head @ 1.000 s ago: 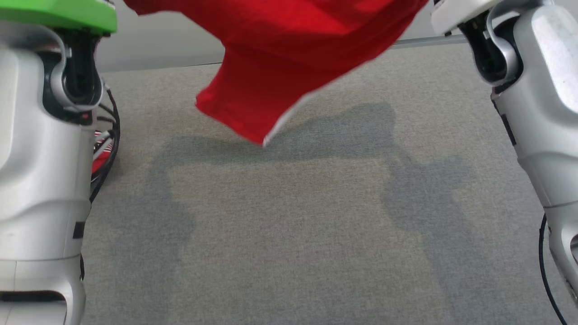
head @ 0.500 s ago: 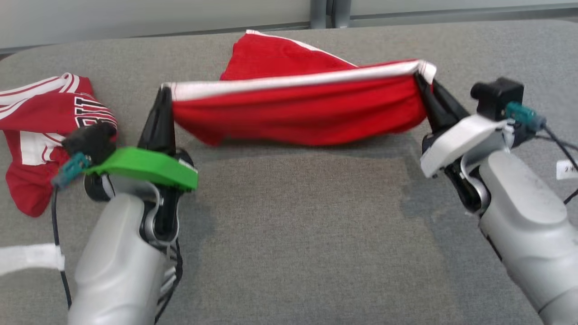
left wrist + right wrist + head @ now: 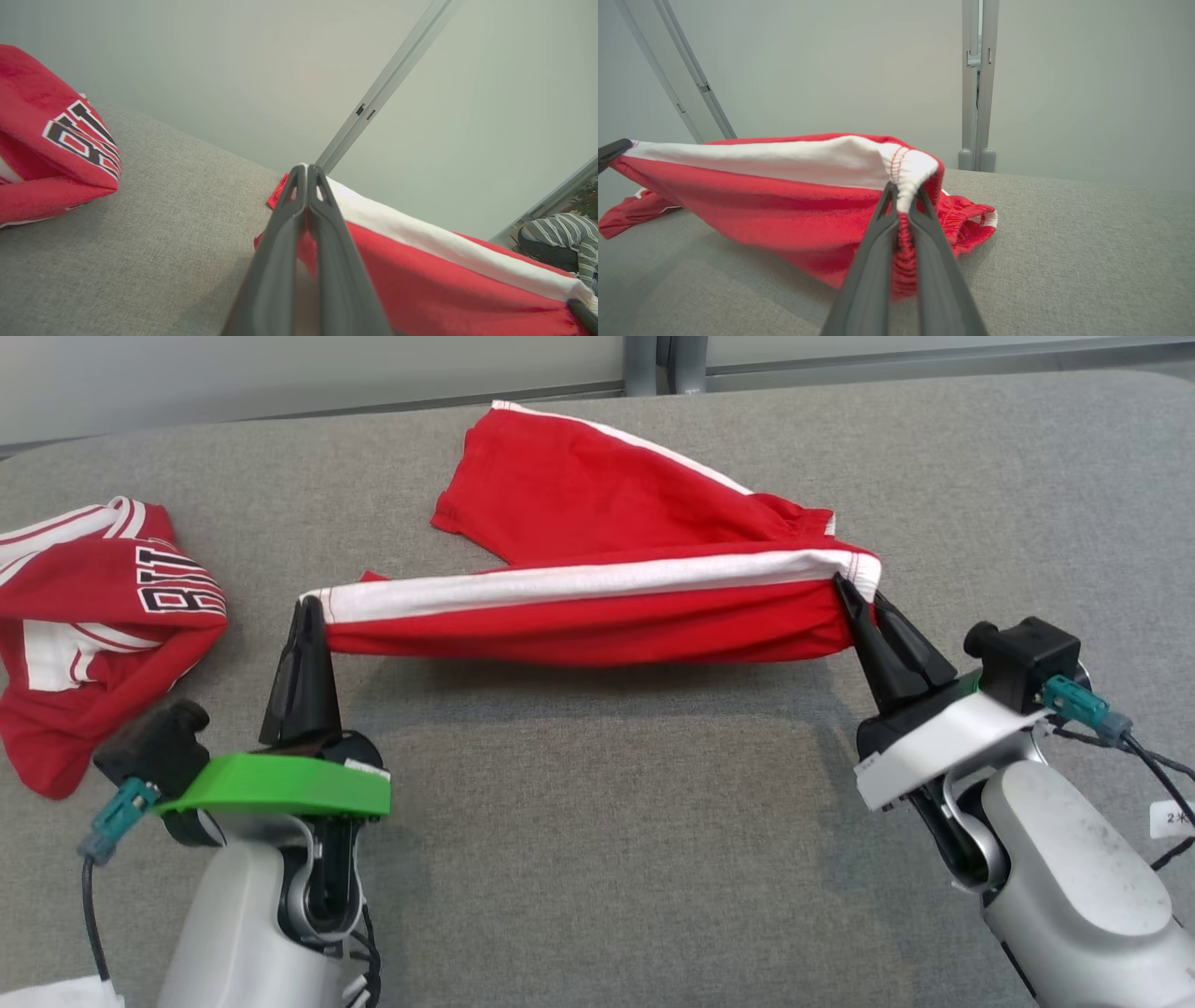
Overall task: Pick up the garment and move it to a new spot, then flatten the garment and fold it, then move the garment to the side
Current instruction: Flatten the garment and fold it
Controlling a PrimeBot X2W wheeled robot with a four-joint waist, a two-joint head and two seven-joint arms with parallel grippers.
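A grey woven surface (image 3: 597,859) ran back to a pale wall (image 3: 280,373) with a metal post (image 3: 665,359). Far left lay a crumpled red jersey (image 3: 84,616), its black block letters partly folded, unreadable. The left gripper (image 3: 306,609) pinched one end of the red garment (image 3: 597,625), the right gripper (image 3: 851,590) the other; its white-banded edge stretched left to right between them, the rest trailing back on the surface.

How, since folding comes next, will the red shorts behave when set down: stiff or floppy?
Probably floppy: the red shorts sag between the left gripper and the right gripper, their far leg lying on the grey surface. Likely light: two fingertip pinches hold the white-striped edge taut. They may bunch, since fabric gathers at the right pinch.
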